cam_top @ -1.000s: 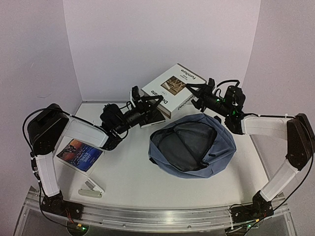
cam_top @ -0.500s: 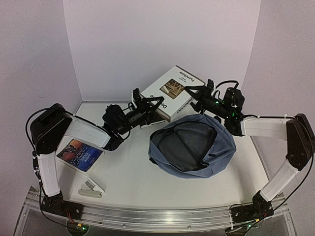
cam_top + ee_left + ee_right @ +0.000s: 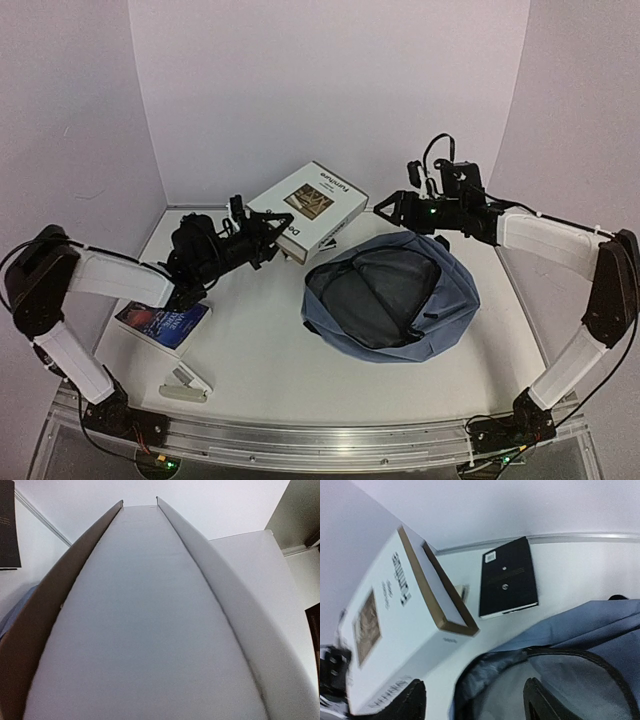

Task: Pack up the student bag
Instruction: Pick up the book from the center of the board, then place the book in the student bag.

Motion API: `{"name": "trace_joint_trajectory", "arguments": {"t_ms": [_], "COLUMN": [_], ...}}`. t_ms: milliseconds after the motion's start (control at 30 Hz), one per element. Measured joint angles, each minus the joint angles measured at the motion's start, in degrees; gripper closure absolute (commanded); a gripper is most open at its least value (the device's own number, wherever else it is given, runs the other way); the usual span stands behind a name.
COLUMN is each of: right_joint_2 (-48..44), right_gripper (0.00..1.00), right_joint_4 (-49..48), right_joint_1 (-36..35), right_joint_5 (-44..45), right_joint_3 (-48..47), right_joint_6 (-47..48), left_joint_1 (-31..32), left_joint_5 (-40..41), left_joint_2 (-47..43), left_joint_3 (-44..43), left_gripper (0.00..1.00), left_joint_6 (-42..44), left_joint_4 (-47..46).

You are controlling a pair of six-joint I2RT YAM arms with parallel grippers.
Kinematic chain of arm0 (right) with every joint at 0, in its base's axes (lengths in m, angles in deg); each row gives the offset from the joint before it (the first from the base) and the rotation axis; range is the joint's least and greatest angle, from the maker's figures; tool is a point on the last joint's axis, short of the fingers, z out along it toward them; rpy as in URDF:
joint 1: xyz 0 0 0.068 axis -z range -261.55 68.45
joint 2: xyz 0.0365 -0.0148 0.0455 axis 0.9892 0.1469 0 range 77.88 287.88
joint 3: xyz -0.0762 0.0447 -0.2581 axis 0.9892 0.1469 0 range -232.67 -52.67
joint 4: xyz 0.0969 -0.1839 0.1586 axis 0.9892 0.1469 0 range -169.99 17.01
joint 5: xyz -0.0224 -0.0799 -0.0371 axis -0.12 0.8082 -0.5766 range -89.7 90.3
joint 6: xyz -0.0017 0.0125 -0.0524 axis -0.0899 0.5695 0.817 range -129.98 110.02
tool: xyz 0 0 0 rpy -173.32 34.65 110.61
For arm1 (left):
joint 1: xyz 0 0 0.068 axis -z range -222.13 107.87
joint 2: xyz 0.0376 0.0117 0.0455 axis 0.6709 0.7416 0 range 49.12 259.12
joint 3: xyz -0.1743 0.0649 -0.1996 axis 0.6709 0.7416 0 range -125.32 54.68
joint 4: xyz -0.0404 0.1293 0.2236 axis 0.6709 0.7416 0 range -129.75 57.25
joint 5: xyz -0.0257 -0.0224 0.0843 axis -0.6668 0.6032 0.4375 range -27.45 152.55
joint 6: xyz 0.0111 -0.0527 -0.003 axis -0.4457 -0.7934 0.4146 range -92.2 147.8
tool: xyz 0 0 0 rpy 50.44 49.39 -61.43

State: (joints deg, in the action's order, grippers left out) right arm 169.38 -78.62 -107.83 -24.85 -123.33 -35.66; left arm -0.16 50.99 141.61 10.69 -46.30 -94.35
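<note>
Items on my screens, nearest first.

1. Small white oblong object (image 3: pixel 185 385) at the near left of the white table (image 3: pixel 260 345); too small for me to name.
2. Paperback with a glossy blue picture cover (image 3: pixel 160 322), lying flat beneath the left arm.
3. The student bag (image 3: pixel 452 300): soft blue-grey fabric, rounded outline, black zipper edging, dark grey lining. It lies flat right of centre with its mouth gaping upward. I read its long axis as running from near-left to far-right.
4. Left gripper (image 3: pixel 268 235): clamped on the near corner of a thick white hardcover book (image 3: pixel 305 205) and holding it tilted off the table. Its wrist view is filled by the matte page block between two stiff covers.
5. Right gripper (image 3: pixel 392 210): above the bag's far rim, apart from the white book. Its black fingers (image 3: pixel 412 700) stand wide apart with nothing gripped.
6. Thin black book (image 3: pixel 508 577), flat on the table near the back wall.
</note>
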Motion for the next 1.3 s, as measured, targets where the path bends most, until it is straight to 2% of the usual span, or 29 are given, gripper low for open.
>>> {"name": "trace_joint_trajectory", "arguments": {"t_ms": [200,333,600,800,900,1033,1200,1300], "right_joint_2": [0.8,4.6,14.1,19.8,20.9,22.0,22.8,22.9], "right_gripper": [0.41,0.39,0.41,0.43,0.50,0.66,0.97,1.00], "right_joint_4": [14.5,19.6,22.9,23.2,23.2,23.0,22.7,22.7], "right_joint_1": [-7.3,-11.6,-13.5,-13.5,-13.5,-13.7,-13.7,-13.7], "right_joint_5": [9.2,14.7,22.9,27.9,29.8,32.7,35.7,36.8], "right_joint_3": [-2.5,-2.7,-2.8,-3.1,-3.6,-4.2,-4.7,-4.9], "right_joint_6": [16.8,23.6,29.5,31.2,31.8,32.5,32.9,33.2], "left_joint_1": [-0.8,-1.3,-1.5,-1.5,-1.5,-1.5,-1.5,-1.5], "left_joint_5": [3.1,4.4,6.6,7.7,7.9,7.9,7.9,7.9], "left_joint_2": [-15.2,-19.9,-26.4,-30.3,-30.9,-31.1,-31.5,-31.9], "left_joint_3": [1.9,3.4,10.1,11.1,11.1,11.2,11.2,11.2], "left_gripper": [1.00,1.00,1.00,1.00,1.00,1.00,1.00,1.00], "left_joint_6": [4.3,5.3,5.3,5.3,5.3,5.3,5.4,5.7], "left_joint_4": [17.2,23.8,33.3,36.5,36.9,37.6,38.9,39.6]}}
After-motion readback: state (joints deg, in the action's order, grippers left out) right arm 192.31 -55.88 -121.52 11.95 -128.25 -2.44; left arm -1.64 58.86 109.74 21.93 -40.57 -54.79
